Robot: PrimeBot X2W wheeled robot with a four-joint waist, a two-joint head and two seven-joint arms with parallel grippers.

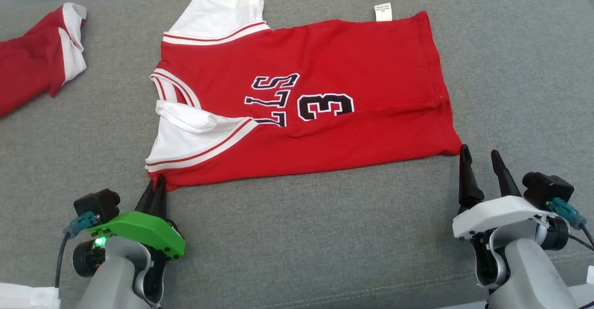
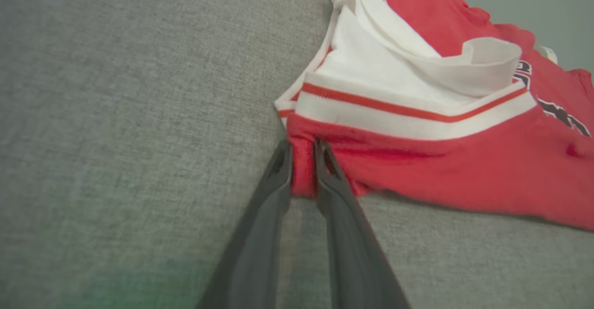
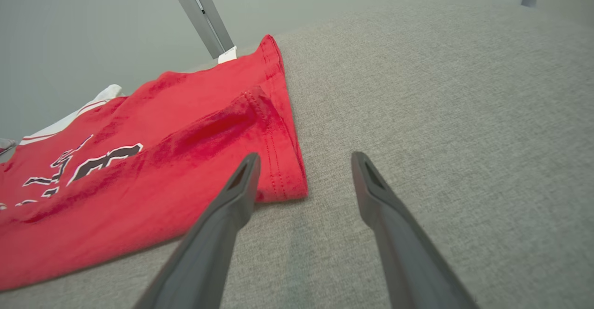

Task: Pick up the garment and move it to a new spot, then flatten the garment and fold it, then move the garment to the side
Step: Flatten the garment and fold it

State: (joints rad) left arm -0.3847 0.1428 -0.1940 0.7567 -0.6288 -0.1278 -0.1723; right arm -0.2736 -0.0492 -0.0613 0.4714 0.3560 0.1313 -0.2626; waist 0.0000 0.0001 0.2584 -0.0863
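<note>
Seen from the head, jersey (image 1: 352, 58) lies flat on cushion (image 1: 297, 234), long axis left-right, spanning both arms. At the left wrist, left gripper (image 2: 302, 160) pinches its near corner. At the right wrist, right gripper (image 3: 306, 158) gapes, hem corner between its fingers.

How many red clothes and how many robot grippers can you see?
Red clothes: 2 (red-and-white jersey with a black 3, crumpled red-and-white garment at far left)
Grippers: 2 (left gripper, green-shelled; right gripper, white-shelled)
Total: 4
</note>
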